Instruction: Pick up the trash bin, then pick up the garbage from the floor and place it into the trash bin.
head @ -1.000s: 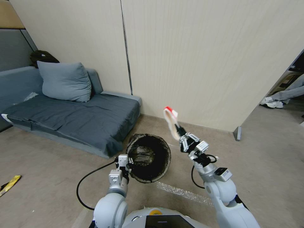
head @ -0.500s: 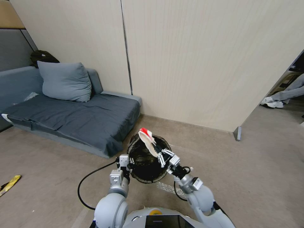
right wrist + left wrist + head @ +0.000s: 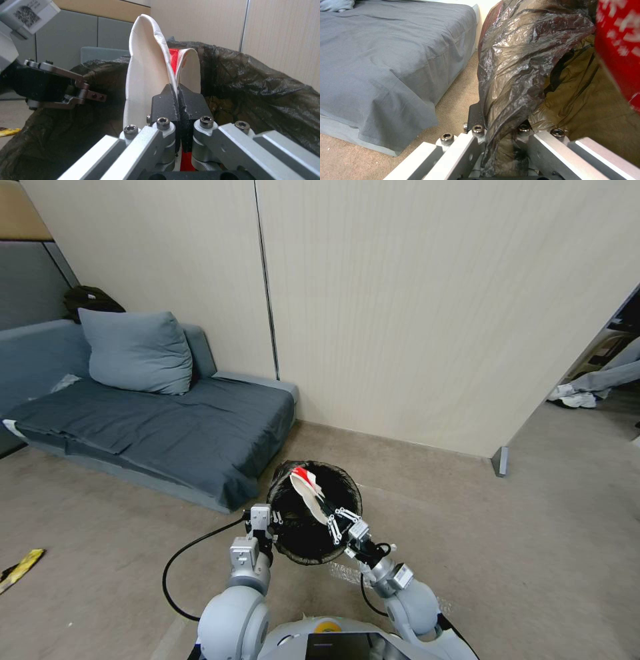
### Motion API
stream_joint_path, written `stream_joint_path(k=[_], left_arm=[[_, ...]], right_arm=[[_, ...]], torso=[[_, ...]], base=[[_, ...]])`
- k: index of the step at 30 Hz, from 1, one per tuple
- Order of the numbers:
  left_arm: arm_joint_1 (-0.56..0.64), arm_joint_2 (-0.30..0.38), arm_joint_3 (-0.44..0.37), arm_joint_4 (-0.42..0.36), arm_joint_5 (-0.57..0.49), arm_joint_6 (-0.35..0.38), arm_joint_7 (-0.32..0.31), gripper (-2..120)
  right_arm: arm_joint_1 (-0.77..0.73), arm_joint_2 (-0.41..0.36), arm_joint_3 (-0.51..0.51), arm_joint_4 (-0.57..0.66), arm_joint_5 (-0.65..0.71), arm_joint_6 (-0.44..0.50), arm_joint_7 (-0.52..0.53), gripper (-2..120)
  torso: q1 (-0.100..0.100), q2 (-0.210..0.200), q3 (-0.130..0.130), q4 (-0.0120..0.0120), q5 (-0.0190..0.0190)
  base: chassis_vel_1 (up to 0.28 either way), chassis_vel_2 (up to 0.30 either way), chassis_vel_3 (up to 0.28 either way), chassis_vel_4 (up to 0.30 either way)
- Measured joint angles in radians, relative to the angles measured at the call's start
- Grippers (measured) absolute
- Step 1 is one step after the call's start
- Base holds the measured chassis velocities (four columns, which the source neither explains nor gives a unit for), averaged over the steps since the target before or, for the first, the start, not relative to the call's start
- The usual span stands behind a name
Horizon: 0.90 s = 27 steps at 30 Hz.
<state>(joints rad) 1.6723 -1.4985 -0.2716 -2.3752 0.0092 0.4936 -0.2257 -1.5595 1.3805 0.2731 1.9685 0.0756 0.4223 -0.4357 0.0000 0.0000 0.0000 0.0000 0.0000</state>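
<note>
The trash bin [image 3: 303, 557] with its black bag liner [image 3: 513, 62] is tilted, its opening turned toward me. My left gripper [image 3: 267, 523] is shut on the near-left lined rim, and the left wrist view shows my left gripper [image 3: 498, 127] clamped over the plastic. My right gripper [image 3: 331, 517] is shut on a flattened red-and-white wrapper [image 3: 303, 488], one piece of the garbage, held over the bin's mouth. In the right wrist view my right gripper [image 3: 179, 93] pinches the wrapper [image 3: 143, 62] upright, with the liner [image 3: 253, 82] behind. A yellow packet [image 3: 20, 568] lies on the floor far left.
A low grey sofa bed [image 3: 167, 433] with a pillow [image 3: 137, 352] stands left of the bin. The panelled wall [image 3: 413, 327] runs behind, ending at a corner [image 3: 500, 460] on the right. A black cable [image 3: 180, 560] loops out beside my left arm. A clear plastic strip [image 3: 347, 575] lies under the right arm.
My right arm swung left and drew in, carrying the wrapper from beside the bin to over its opening. The left gripper and the bin stayed put.
</note>
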Motion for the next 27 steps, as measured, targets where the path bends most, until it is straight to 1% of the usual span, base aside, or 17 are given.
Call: stream_joint_path(k=[1, 4, 5, 8, 9, 10, 11, 13, 14, 17, 19, 21, 23, 24, 25, 26, 27], left_arm=[[0.000, 0.000, 0.000, 0.000, 0.000, 0.000, 0.000, 1], [0.000, -0.002, -0.001, 0.000, 0.001, -0.004, -0.002, 1], [0.000, -0.002, -0.001, 0.000, 0.001, -0.004, -0.002, 1], [0.000, -0.003, -0.004, 0.000, 0.000, -0.012, -0.002, 1], [0.000, -0.003, -0.004, 0.000, 0.000, -0.012, -0.002, 1], [-0.001, -0.003, -0.005, 0.001, 0.000, -0.013, -0.004, 1], [-0.002, -0.003, -0.004, 0.002, 0.000, -0.013, -0.007, 1], [-0.002, -0.003, -0.004, 0.002, 0.000, -0.011, -0.010, 1], [-0.002, -0.003, -0.004, 0.002, 0.000, -0.011, -0.010, 1], [-0.001, -0.002, -0.004, 0.001, -0.001, -0.004, -0.011, 1], [-0.001, -0.002, -0.004, 0.000, -0.001, -0.002, -0.011, 1], [-0.001, -0.002, -0.004, -0.001, -0.002, 0.000, -0.011, 1], [-0.001, -0.002, -0.004, -0.001, -0.002, 0.000, -0.011, 1], [-0.001, -0.002, -0.003, -0.003, -0.004, 0.001, -0.009, 1], [0.000, -0.002, -0.003, -0.004, -0.004, 0.001, -0.008, 1], [0.000, -0.002, -0.003, -0.004, -0.004, 0.001, -0.007, 1], [0.001, -0.002, -0.004, -0.005, -0.004, 0.002, -0.007, 1]], right_arm=[[0.000, 0.000, 0.000, 0.000, 0.000, 0.000, 0.000, 0], [-0.005, 0.003, 0.001, -0.002, -0.008, 0.010, 0.005, 14], [-0.005, 0.003, 0.001, -0.002, -0.008, 0.010, 0.005, 14], [-0.012, 0.002, 0.007, 0.011, -0.010, 0.014, 0.005, 29], [-0.012, 0.002, 0.007, 0.011, -0.010, 0.014, 0.005, 29], [-0.013, 0.002, 0.010, 0.014, -0.010, 0.014, 0.005, 32], [-0.015, 0.002, 0.014, 0.017, -0.010, 0.015, 0.005, 39], [-0.017, 0.007, 0.022, 0.032, -0.009, 0.017, 0.005, 47], [-0.017, 0.007, 0.022, 0.032, -0.009, 0.017, 0.005, 47], [-0.021, 0.010, 0.025, 0.062, -0.007, 0.016, 0.005, 63], [-0.022, 0.009, 0.025, 0.065, -0.008, 0.016, 0.006, 64], [-0.025, 0.009, 0.022, 0.067, -0.010, 0.016, 0.005, 73], [-0.025, 0.009, 0.022, 0.067, -0.010, 0.016, 0.005, 73], [-0.029, 0.010, 0.019, 0.067, -0.014, 0.016, 0.005, 84], [-0.029, 0.011, 0.018, 0.067, -0.016, 0.018, 0.005, 91], [-0.030, 0.012, 0.017, 0.068, -0.017, 0.018, 0.005, 92], [-0.031, 0.012, 0.017, 0.078, -0.020, 0.019, 0.005, 98]], torso=[[0.000, 0.000, 0.000, 0.0000, 0.0000], [0.000, 0.000, 0.000, 0.0000, 0.0000], [0.000, 0.000, 0.000, 0.0000, 0.0000], [0.000, 0.000, 0.000, 0.0000, 0.0000], [0.000, 0.000, 0.000, 0.0000, 0.0000], [0.000, 0.000, 0.000, 0.0000, 0.0000], [0.000, 0.000, 0.000, 0.0000, 0.0000], [0.000, 0.000, 0.000, 0.0000, 0.0001], [0.000, 0.000, 0.000, 0.0000, 0.0001], [0.000, 0.000, 0.000, 0.0000, 0.0000], [0.000, 0.000, 0.000, 0.0000, 0.0000], [0.000, 0.000, 0.000, 0.0001, 0.0000], [0.000, 0.000, 0.000, 0.0001, 0.0000], [0.000, 0.000, 0.000, -0.0001, 0.0000], [0.000, 0.000, 0.000, 0.0000, 0.0000], [0.000, 0.000, 0.000, 0.0000, 0.0001], [0.000, 0.000, 0.000, 0.0000, 0.0000]], base=[[0.000, 0.000, 0.000, 0.000], [0.000, 0.000, 0.000, 0.000], [0.000, 0.000, 0.000, 0.000], [0.000, 0.000, 0.000, 0.000], [0.000, 0.000, 0.000, 0.000], [0.000, 0.000, 0.000, 0.000], [0.000, 0.000, 0.000, 0.000], [0.000, 0.000, 0.000, 0.000], [0.000, 0.000, 0.000, 0.000], [0.000, 0.000, 0.000, 0.000], [0.000, 0.000, 0.000, 0.000], [0.000, 0.000, 0.000, 0.000], [0.000, 0.000, 0.000, 0.000], [0.000, 0.000, 0.000, 0.000], [0.000, 0.000, 0.000, 0.000], [0.000, 0.000, 0.000, 0.000], [0.000, 0.000, 0.000, 0.000]])
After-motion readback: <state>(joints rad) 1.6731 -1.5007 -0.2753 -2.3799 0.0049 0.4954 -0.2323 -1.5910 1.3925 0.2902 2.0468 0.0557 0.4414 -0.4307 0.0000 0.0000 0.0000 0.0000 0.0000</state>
